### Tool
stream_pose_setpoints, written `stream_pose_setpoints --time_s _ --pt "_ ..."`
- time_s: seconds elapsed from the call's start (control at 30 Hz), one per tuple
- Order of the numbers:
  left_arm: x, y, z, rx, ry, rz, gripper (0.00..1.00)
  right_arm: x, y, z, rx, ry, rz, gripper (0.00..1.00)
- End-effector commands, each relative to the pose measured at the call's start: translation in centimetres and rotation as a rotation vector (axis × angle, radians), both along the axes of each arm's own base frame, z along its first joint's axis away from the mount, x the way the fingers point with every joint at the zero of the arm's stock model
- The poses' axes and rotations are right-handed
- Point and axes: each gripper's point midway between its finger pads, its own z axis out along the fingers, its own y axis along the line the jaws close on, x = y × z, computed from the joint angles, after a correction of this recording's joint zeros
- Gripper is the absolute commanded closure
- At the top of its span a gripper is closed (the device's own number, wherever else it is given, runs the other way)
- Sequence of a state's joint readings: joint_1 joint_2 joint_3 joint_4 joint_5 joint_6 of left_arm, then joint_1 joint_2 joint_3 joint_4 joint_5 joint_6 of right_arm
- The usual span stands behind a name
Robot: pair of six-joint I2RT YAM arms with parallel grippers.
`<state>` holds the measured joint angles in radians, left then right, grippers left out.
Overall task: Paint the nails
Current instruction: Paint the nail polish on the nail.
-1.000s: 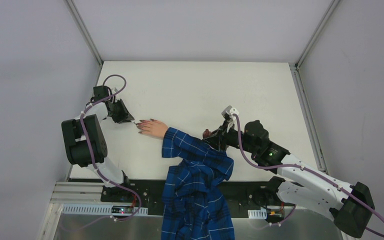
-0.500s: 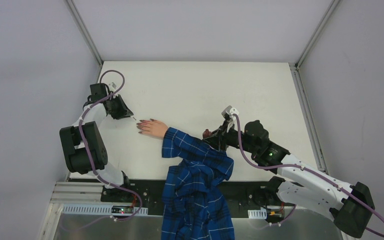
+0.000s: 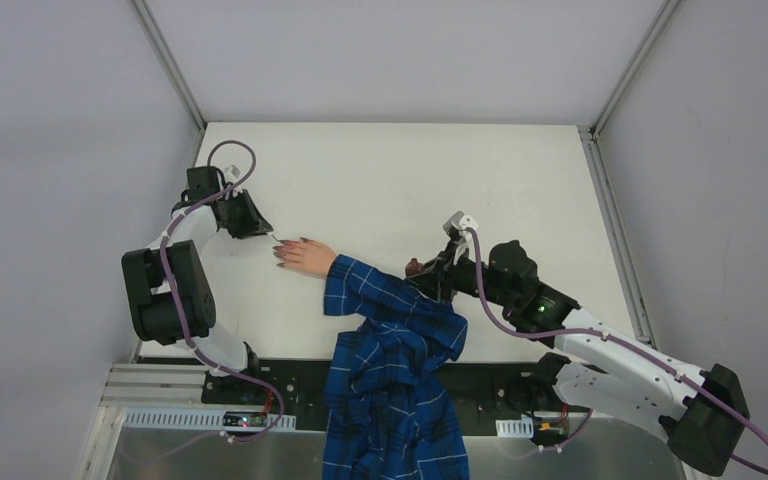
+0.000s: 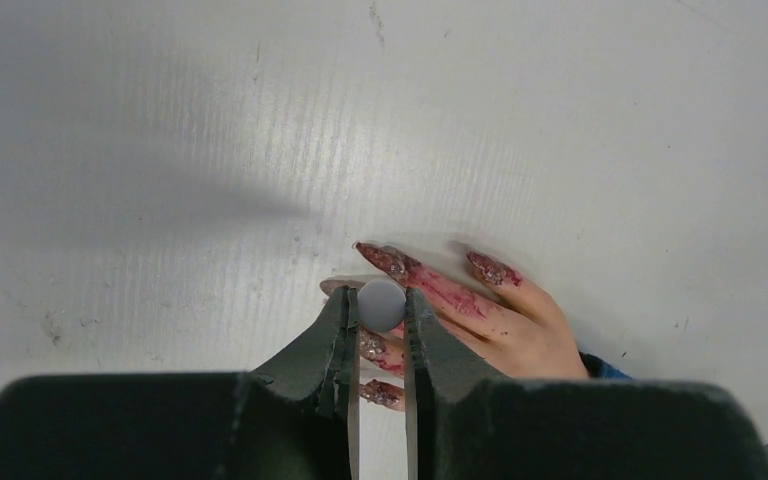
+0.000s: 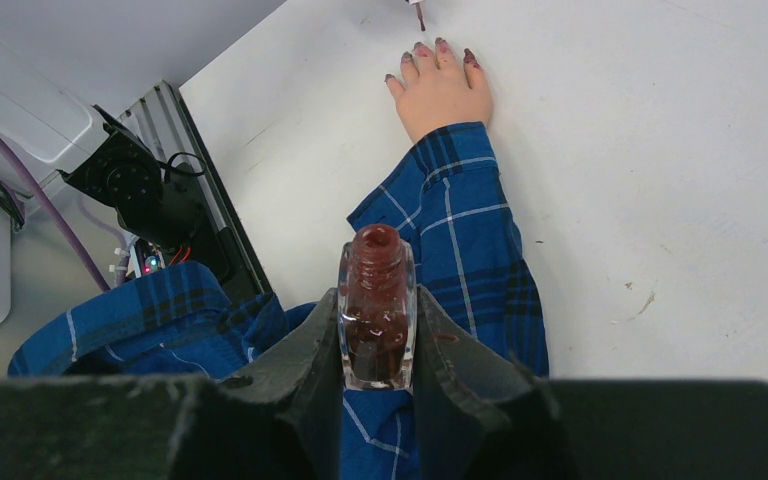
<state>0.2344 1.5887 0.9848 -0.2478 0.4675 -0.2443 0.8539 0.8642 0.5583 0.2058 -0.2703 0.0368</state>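
Observation:
A pale pinkish hand [image 3: 310,257] in a blue plaid sleeve [image 3: 385,300] lies flat on the white table. Its dark reddish-purple nails [image 3: 282,252] point left. In the left wrist view the nails [image 4: 388,260] are glittery and polish is smeared along the fingers. My left gripper [image 4: 382,306] is shut on the round grey cap of the brush [image 4: 382,302] just above the fingertips; the brush tip [image 5: 419,12] shows in the right wrist view. My right gripper [image 5: 377,335] is shut on an open glass polish bottle [image 5: 377,320] above the sleeve.
The plaid shirt [image 3: 390,400] hangs over the table's near edge onto the metal rail [image 3: 210,415]. Grey enclosure walls stand at the left, right and back. A black motor and cables [image 5: 140,190] sit by the table's near edge.
My left gripper pulled slightly away from the fingertips, then came back a little toward them with the brush. The right arm and the bottle have not moved.

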Motion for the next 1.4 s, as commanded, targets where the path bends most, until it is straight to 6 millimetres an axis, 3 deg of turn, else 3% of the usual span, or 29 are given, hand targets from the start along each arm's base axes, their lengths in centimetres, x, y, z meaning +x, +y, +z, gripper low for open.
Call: stream_pose_setpoints --time_s 0.0,0.47,1.37 --pt "0.5 0.0 -0.3 0.004 0.006 -0.002 1.00 0.2 0.3 1.8 0.058 -0.048 0.006 1.00" --pt "0.2 1.0 -0.8 0.050 0.032 0.031 1.00 0.3 0.2 1.8 0.056 -0.050 0.002 1.00" --pt "-0.7 -0.2 0.2 0.019 0.014 -0.009 1.00 0.4 0.3 1.5 0.045 -0.044 0.002 1.00"
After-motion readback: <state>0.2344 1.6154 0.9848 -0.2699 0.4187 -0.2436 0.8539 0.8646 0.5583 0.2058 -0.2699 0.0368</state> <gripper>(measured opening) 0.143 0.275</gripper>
